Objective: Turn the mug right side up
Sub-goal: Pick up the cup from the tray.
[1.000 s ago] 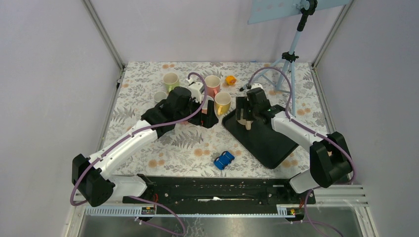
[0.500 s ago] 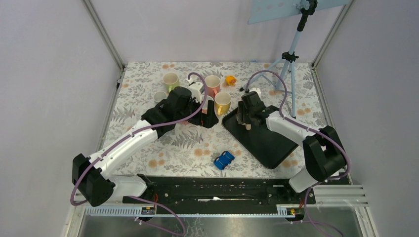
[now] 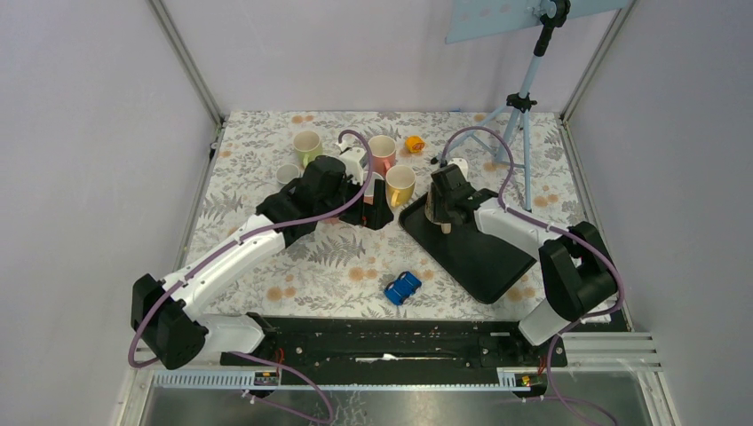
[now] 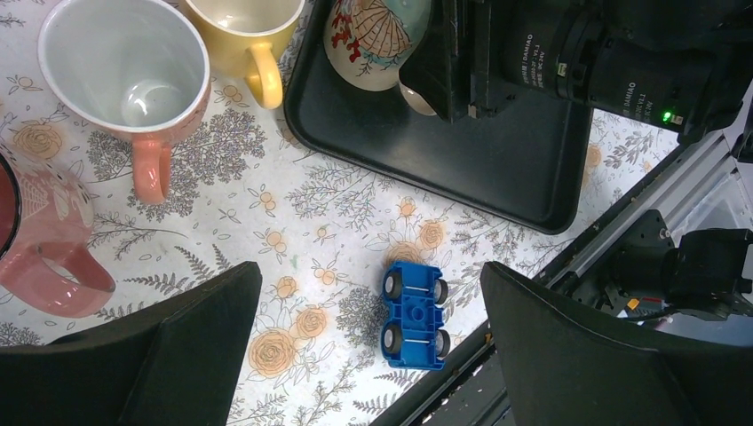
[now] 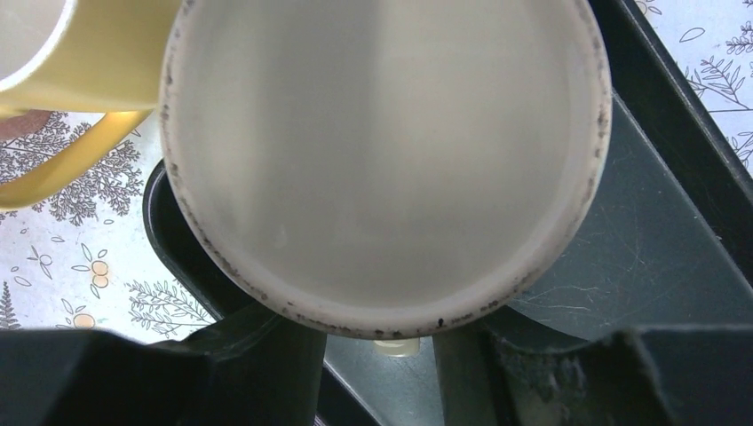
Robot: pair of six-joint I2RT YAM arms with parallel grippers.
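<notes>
The mug [image 4: 377,40], painted with shells, stands upside down on the far-left corner of the black tray [image 4: 497,160]. In the right wrist view its flat pale base [image 5: 382,151] fills the frame. A bit of its cream handle [image 5: 395,346] shows between my right gripper's fingers [image 5: 266,364]. The right gripper [image 5: 382,368] straddles that handle, part-closed, with a gap on each side. My left gripper [image 4: 373,293] hangs wide open above the table with nothing in it.
A blue toy car [image 4: 414,312] lies upside down under the left gripper. A yellow mug [image 3: 400,184], a salmon mug [image 3: 382,153], a green mug [image 3: 307,145] and a small white cup [image 3: 287,174] stand behind. A tripod [image 3: 519,106] is at the back right.
My right gripper has come down onto the mug, and its jaws have narrowed around the handle. The left arm has stayed put.
</notes>
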